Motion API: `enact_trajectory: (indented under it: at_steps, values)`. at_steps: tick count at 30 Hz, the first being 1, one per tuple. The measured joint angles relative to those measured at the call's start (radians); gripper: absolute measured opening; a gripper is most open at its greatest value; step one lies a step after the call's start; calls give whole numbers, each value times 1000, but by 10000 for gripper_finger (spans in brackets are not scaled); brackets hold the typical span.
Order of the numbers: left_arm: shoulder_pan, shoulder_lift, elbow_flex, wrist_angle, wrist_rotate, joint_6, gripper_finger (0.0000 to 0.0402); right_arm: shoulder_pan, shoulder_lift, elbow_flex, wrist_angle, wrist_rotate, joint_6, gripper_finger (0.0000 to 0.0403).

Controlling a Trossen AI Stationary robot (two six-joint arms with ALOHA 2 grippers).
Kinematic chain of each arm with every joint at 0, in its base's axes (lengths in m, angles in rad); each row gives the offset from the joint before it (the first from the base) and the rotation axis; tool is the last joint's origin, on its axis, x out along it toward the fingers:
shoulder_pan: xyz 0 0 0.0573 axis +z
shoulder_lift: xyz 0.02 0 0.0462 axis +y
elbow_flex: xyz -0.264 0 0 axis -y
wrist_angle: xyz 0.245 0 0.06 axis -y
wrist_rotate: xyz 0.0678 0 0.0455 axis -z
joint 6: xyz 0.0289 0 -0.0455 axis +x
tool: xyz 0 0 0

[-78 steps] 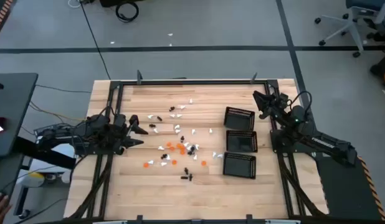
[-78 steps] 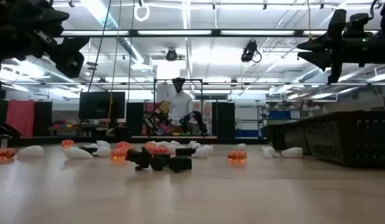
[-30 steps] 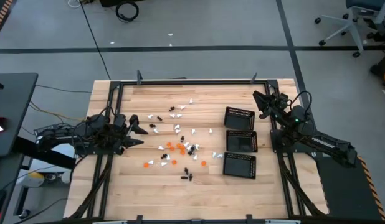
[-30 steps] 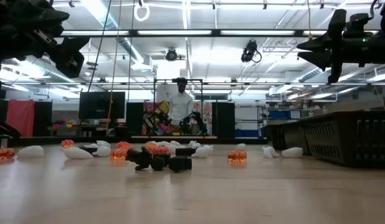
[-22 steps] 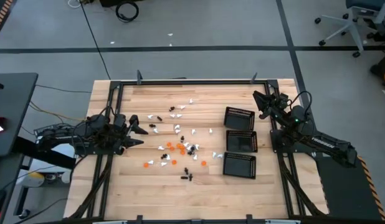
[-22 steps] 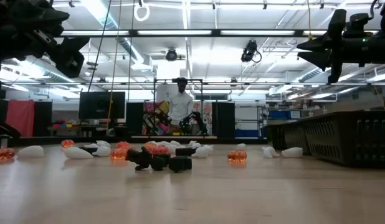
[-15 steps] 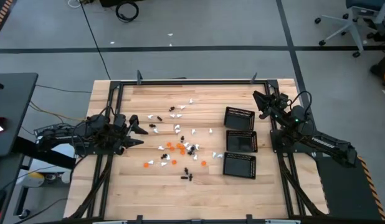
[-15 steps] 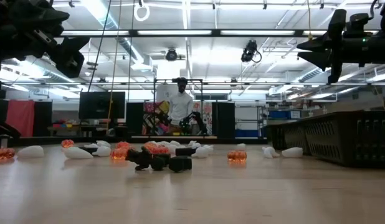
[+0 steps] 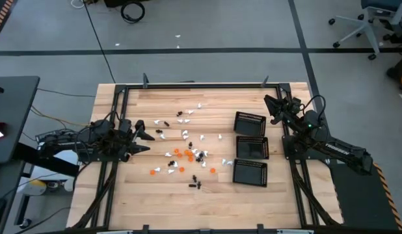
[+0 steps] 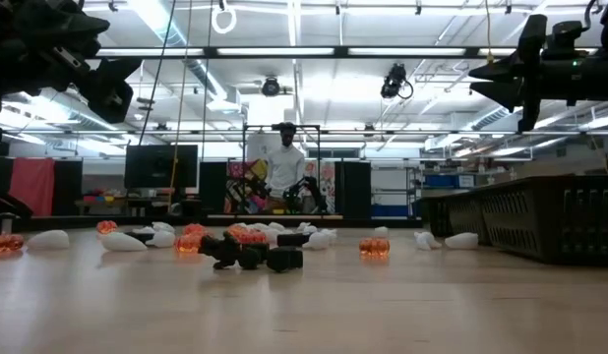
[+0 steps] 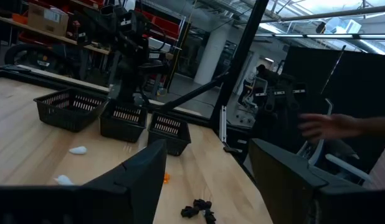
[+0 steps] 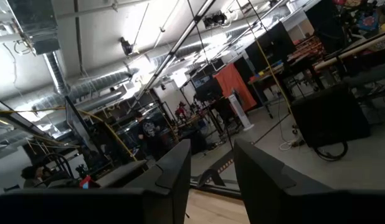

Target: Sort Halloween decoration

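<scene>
The Halloween decoration lies scattered on the middle of the wooden table (image 9: 155, 208): white trinkets (image 9: 202, 137), orange ones (image 9: 177, 153) and black ones (image 9: 196, 184). In the low view they rest on the tabletop, a black cluster (image 10: 250, 254) nearest. My left gripper (image 9: 144, 138) hovers open at the table's left side, its fingers level and pointing at the pile, nothing between them (image 11: 208, 180). My right gripper (image 9: 271, 107) hangs raised at the far right, beside the farthest tray, open with an empty gap (image 12: 211, 168).
Three square black mesh trays (image 9: 250, 123) (image 9: 252, 148) (image 9: 250, 172) stand in a row at the table's right side. A black metal frame (image 9: 201, 85) runs around the table. A person (image 10: 284, 167) stands in the room beyond; a hand (image 11: 329, 124) shows off the table.
</scene>
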Motion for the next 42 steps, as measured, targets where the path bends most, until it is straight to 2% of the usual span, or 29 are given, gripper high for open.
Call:
enact_trajectory:
  at_steps: [24, 32, 34, 37, 40, 42]
  values:
    - [0, 0, 0, 0, 0, 0, 240, 0, 0, 0, 38, 30, 25, 128]
    - [0, 0, 0, 0, 0, 0, 240, 0, 0, 0, 116, 175, 38, 128]
    - [0, 0, 0, 0, 0, 0, 240, 0, 0, 0, 130, 198, 82, 128]
    - [0, 0, 0, 0, 0, 0, 240, 0, 0, 0, 129, 190, 239, 128]
    - [0, 0, 0, 0, -3, 2, 240, 0, 0, 0, 129, 128, 338, 128]
    - [0, 0, 0, 0, -42, 36, 240, 0, 0, 0, 129, 93, 359, 128]
